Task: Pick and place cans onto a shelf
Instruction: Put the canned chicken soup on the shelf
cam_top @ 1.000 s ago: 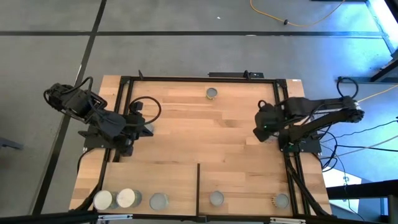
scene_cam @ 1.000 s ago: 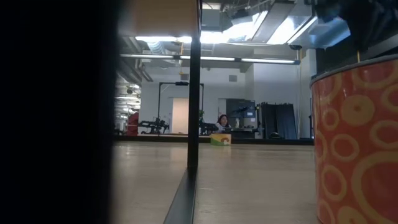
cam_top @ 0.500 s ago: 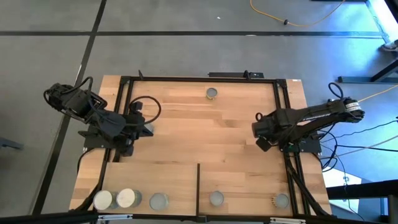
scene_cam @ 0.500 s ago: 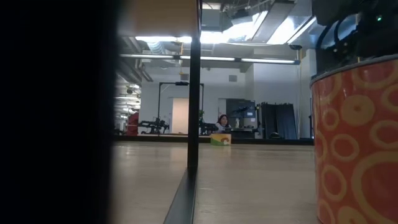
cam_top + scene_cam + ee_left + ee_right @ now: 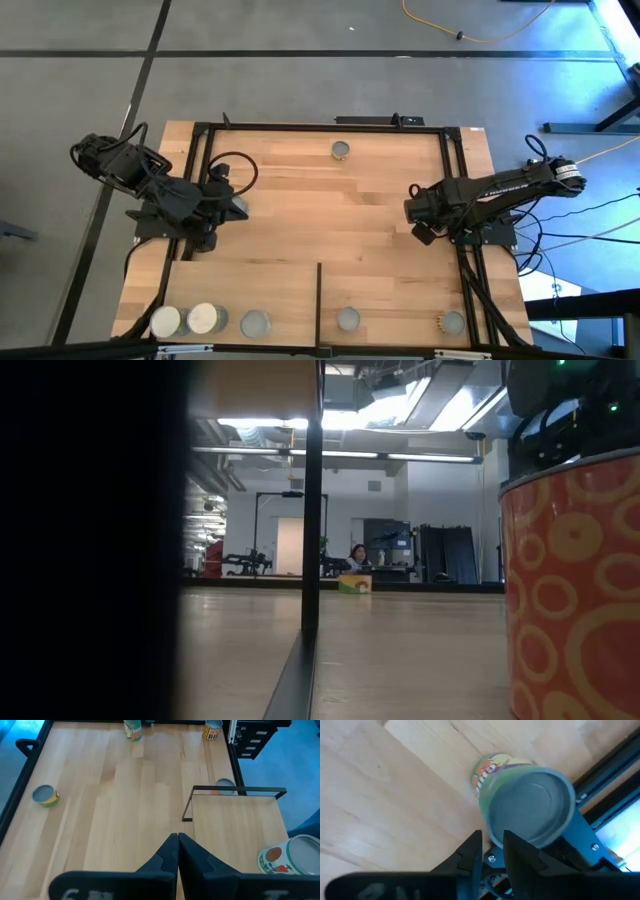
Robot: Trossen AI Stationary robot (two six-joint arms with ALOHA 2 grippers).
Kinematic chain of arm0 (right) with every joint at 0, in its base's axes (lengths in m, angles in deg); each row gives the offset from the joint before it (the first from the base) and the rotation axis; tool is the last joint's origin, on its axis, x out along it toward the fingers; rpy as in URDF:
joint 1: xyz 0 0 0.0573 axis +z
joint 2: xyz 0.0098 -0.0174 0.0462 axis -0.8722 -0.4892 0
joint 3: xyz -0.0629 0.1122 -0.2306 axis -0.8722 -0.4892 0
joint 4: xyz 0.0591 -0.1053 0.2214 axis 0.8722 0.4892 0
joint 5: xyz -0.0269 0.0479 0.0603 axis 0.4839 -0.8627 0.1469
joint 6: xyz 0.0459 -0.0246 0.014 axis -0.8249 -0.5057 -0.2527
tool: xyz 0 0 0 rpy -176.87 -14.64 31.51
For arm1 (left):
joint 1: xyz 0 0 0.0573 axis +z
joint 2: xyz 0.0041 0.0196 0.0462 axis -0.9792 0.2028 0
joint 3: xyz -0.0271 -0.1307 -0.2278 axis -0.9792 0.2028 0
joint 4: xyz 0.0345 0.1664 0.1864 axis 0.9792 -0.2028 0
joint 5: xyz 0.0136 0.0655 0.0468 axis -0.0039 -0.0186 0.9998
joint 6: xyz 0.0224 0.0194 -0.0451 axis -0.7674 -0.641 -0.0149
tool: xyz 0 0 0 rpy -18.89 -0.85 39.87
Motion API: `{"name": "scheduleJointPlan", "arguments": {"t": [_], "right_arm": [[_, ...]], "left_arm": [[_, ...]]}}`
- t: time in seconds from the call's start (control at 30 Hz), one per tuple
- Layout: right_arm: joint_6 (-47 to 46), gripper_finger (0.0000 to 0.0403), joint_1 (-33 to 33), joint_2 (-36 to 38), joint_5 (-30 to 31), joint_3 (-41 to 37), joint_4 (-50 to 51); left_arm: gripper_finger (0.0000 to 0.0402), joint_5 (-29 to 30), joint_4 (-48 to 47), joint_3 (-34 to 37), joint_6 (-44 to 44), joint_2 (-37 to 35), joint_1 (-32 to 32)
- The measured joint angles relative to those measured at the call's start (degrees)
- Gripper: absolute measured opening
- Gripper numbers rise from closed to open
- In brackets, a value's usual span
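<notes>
A green-labelled can [image 5: 520, 795] with a grey top stands on the planked tabletop by the right frame rail, also seen in the left wrist view [image 5: 132, 729]. My right gripper [image 5: 420, 218] points down over it, its fingers [image 5: 470, 851] a narrow gap apart at the can's near rim. Another can [image 5: 341, 150] stands at the far edge. Several cans [image 5: 203, 318] stand on the shelf [image 5: 285, 290] at the near edge. My left gripper [image 5: 177, 851] waits shut above the table's left side. My right gripper comes at the green-labelled can from above, its fingertips [image 5: 509, 840] in front of the top's rim [image 5: 540, 840]. I cannot tell whether they touch it. The can stands upright on the table.
A thin black frame stands at the shelf's right end. An orange ring-patterned can [image 5: 575, 590] stands close to the low camera. A black frame [image 5: 455, 190] runs around the tabletop. The middle of the table [image 5: 330, 215] is bare wood. A person [image 5: 357, 555] sits far off in the room.
My right gripper has gone down toward the table by the right rail, its arm folding flatter, and has rolled a little. Its fingers keep the same narrow gap. No can has moved.
</notes>
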Motion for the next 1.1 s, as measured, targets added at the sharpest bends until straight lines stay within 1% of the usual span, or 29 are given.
{"name": "scheduleJointPlan", "arguments": {"t": [0.17, 0.43, 0.53, 0.67, 0.77, 0.87, 1.1], "right_arm": [[1.1, 0.008, 0.0, 0.0, 0.1, -2.1, -2.9], [-0.2, 0.0078, 0.0, 0.1, 2.0, -4.0, -3.4], [-0.4, 0.0061, 0.0, 0.1, 2.5, -4.0, -3.5], [-0.5, 0.0016, -0.9, 0.1, 3.2, -4.0, -3.7], [-0.5, 0.0011, -1.4, 0.1, 4.3, -4.0, -4.1], [-0.3, 0.0007, -1.7, -0.1, 5.8, -3.0, -4.9], [2.5, 0.0006, -1.7, -0.1, 5.9, 3.6, -4.3]], "left_arm": [[0.0, 0.0, 0.0, 0.0, 0.0, 0.0, 0.0], [0.0, 0.0, 0.4, 0.0, 0.0, 0.0, 0.0], [0.0, 0.0, 0.4, 0.0, 0.0, 0.0, 0.0], [0.0, 0.0, 0.4, 0.0, 0.0, 0.0, 0.0], [0.0, 0.0, 0.4, 0.0, -0.1, 0.0, 0.0], [0.0, 0.0, 0.4, 0.0, -0.1, 0.0, 0.0], [0.0, 0.0, 0.4, 0.0, -0.1, 0.0, 0.0]]}}
